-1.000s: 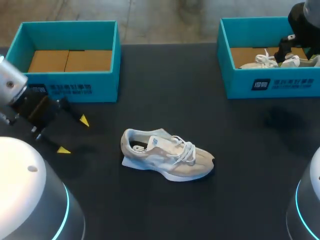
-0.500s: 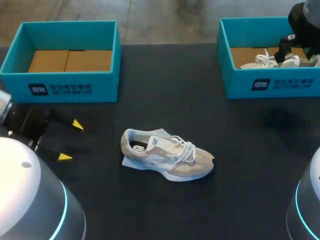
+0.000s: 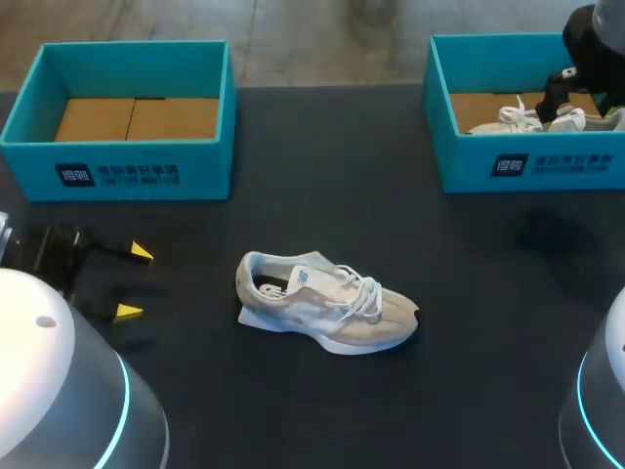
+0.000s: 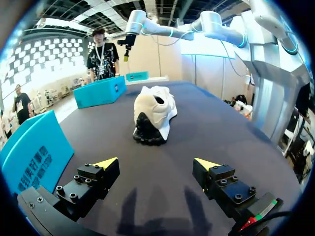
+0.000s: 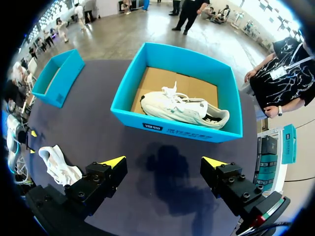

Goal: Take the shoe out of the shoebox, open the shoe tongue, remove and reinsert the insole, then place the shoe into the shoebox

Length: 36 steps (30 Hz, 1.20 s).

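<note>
Shoe point(image 3: 327, 311): laid at frame centre on the worktop point(image 3: 322, 166), out of its box.
Left hand point(image 3: 135, 283): held wide and empty at the left edge.
Right hand point(image 5: 165, 162): held wide and empty, upper right, over the shoebox point(image 5: 172, 130).
Step judged: tongue point(image 3: 311, 278) to be opened.
Advice: the heel point(image 4: 147, 130) is probably best steadied while the tongue is lifted.

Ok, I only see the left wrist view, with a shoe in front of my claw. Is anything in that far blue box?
Observer: Yes, a white second shoe lies inside the far box.
Operator: And the box beside me?
Observer: The near box shows only its brown cardboard floor.
Operator: Is my other claw holding something?
Observer: No, the right claw is open, nothing between its fingers.
</note>
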{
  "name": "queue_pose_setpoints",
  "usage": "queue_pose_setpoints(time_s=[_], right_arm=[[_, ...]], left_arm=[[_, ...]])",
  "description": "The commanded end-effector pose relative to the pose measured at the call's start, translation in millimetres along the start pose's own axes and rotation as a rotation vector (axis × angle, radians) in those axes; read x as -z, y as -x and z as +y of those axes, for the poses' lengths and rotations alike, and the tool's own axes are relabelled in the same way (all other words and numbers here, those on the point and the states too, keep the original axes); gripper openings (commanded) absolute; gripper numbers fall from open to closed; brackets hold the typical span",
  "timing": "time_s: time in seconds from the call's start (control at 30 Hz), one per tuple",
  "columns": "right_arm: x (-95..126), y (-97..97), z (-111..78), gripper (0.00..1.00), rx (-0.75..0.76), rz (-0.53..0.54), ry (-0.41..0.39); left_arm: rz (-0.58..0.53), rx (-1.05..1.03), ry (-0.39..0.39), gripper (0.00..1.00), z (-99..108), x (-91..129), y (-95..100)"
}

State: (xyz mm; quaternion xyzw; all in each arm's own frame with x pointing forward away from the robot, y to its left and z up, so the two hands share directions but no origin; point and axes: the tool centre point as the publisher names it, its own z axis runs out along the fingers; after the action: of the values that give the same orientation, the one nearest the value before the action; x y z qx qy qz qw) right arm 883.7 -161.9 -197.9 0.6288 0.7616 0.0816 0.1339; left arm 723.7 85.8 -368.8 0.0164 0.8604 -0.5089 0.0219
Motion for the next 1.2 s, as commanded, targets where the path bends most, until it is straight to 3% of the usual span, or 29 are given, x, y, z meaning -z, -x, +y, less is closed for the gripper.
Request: queue_pose_setpoints(time_s=[0.03,0.47,0.83,1.2], right_arm=[[-0.5,0.6,-0.3,1.00,0.001,0.002,0.001],[-0.5,0.6,-0.3,1.00,0.001,0.002,0.001],[-0.5,0.6,-0.3,1.00,0.001,0.002,0.001],[-0.5,0.6,-0.3,1.00,0.001,0.002,0.001]], left_arm=[[-0.040,0.032,-0.029,1.00,12.2,-4.2,-1.7],[-0.053,0.049,-0.075,1.00,21.9,-6.5,8.4],[-0.067,0.065,-0.231,1.00,14.2,-13.3,16.2],[-0.025,0.074,-0.216,1.00,9.2,-22.9,20.1]])
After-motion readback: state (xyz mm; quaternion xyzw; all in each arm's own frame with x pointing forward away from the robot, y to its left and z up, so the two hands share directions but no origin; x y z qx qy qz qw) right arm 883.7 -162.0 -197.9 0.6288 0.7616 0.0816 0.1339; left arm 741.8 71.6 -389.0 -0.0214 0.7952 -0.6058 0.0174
